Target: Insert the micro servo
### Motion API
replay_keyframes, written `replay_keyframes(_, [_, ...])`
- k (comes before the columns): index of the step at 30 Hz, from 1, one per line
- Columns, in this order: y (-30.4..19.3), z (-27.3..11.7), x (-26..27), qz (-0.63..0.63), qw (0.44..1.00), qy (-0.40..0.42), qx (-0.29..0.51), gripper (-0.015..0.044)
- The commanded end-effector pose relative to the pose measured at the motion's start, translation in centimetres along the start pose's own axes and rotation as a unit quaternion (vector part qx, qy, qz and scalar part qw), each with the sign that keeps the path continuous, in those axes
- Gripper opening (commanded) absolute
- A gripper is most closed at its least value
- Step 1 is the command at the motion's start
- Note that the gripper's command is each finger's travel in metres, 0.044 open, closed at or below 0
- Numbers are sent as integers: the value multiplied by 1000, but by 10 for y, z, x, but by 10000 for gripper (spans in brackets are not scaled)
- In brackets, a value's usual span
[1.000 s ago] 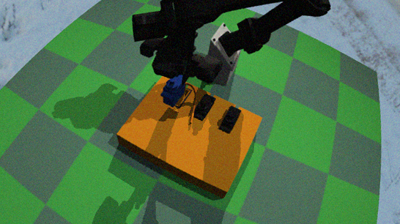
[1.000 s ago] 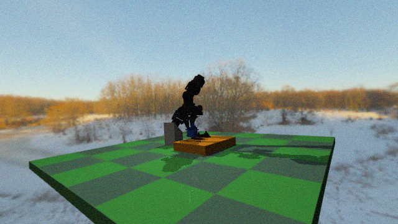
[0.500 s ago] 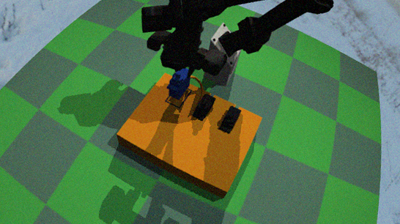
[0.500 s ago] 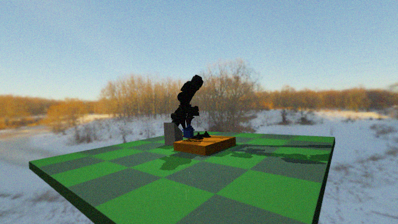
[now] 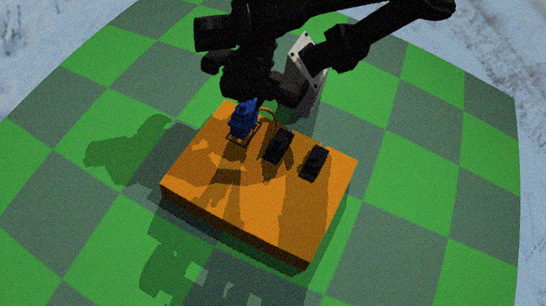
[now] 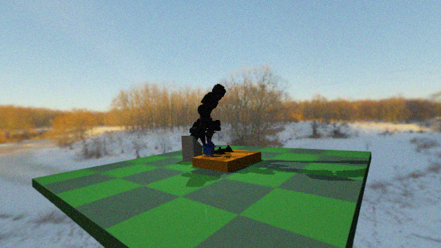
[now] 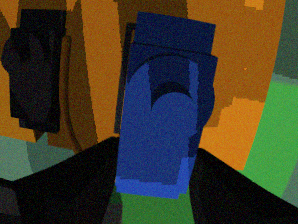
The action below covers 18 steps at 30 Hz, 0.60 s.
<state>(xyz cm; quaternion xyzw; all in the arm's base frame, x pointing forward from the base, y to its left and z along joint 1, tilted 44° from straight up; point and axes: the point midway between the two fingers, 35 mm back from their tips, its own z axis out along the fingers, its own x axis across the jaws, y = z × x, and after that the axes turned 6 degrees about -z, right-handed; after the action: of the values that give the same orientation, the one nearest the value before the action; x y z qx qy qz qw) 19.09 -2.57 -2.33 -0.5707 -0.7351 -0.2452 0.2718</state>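
Note:
The blue micro servo (image 5: 243,119) (image 6: 208,149) (image 7: 160,120) is held just above the orange deck (image 5: 258,204) (image 6: 210,164) (image 7: 240,125), over the marked pocket outline (image 5: 236,142) (image 7: 121,95). Its round output boss faces the wrist camera, so it points roughly up. The gripper (image 5: 253,103) (image 6: 207,141) (image 7: 158,146) is shut on the servo, with one dark finger on either side of its near end. The orange-brown cable (image 5: 271,113) (image 7: 67,100) loops out beside the servo towards the black servos. The pocket's inside and side notch are hidden, and the gap beneath the servo cannot be judged exactly.
Two black servos (image 5: 278,146) (image 5: 313,163) sit in the deck beside the held one; the nearer one also shows in the wrist view (image 7: 36,75). A grey-white block (image 5: 303,68) (image 6: 187,148) stands behind the deck, close to the arm. Arm shadows cross the deck.

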Motion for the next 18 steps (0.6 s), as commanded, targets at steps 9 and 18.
replay_keyframes(9, [1,1,1,2,1000,3,-3,0])
replay_keyframes(18, [1,5,2,2,1000,3,-3,0])
